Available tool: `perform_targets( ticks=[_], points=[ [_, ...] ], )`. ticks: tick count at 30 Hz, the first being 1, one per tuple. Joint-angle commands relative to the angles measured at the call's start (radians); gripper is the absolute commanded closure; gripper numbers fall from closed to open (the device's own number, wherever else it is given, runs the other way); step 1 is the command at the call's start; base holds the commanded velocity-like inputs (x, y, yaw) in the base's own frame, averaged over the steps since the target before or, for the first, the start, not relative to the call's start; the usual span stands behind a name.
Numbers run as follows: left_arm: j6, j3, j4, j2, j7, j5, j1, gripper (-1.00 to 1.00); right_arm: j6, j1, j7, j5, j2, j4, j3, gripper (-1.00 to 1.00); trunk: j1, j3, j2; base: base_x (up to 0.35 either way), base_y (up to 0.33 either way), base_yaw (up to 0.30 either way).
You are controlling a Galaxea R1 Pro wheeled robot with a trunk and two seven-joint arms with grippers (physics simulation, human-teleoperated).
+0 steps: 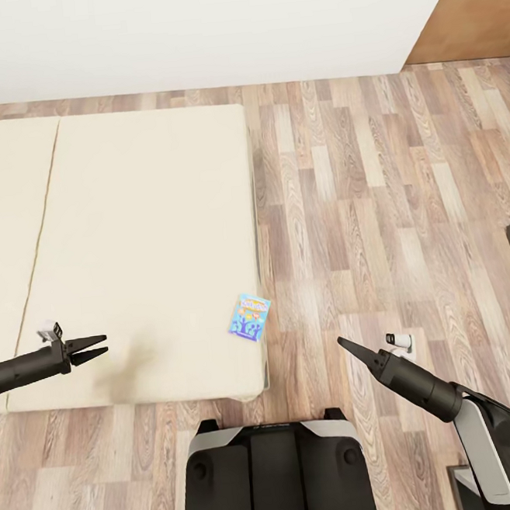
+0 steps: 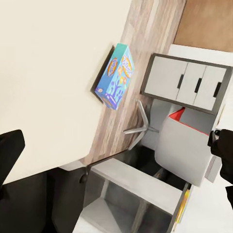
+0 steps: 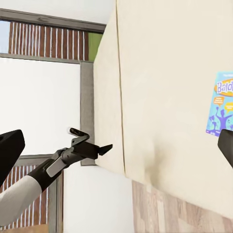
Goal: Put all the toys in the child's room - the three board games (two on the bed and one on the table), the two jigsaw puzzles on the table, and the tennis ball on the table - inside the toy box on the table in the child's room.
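Small blue board game (image 1: 250, 317) lying flat at the bed (image 1: 129, 244) corner nearest the robot. Looks light, stiff, thin; best pinched across an overhanging edge. Left gripper (image 1: 100, 346) spread slightly above bed; right gripper (image 1: 343, 343) spread open beside it.

Wood-plank floor (image 1: 374, 197) runs to a plain white wall (image 1: 186, 28). A tall dark-framed window (image 3: 43, 92) shows red slats outside. Lighting is even.
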Motion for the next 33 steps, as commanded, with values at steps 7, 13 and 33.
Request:
perform_targets(
  ticks=[7, 13, 33],
  points=[
    [0.009, 0.0, 0.0, 0.0, -0.004, -0.001, 0.0, -1.0, 0.005, 0.0, 0.002, -0.003, 0.0, -0.001, 0.0, -1.0, 0.001, 0.01, -0.001, 0.0, 0.0, 0.0],
    [0.008, 0.0, 0.0, 0.0, -0.004, -0.001, 0.0, -1.0, 0.005, 0.001, 0.0, -0.003, 0.0, -0.001, 0.0, -1.0, 0.001, 0.02, -0.001, 0.0, 0.0, 0.0],
    [0.007, 0.001, 0.0, 0.0, -0.004, -0.001, 0.0, -1.0, 0.005, 0.001, 0.0, -0.003, 0.0, -0.001, 0.0, -1.0, 0.001, 0.053, -0.001, 0.0, 0.0, 0.0]
  ],
)
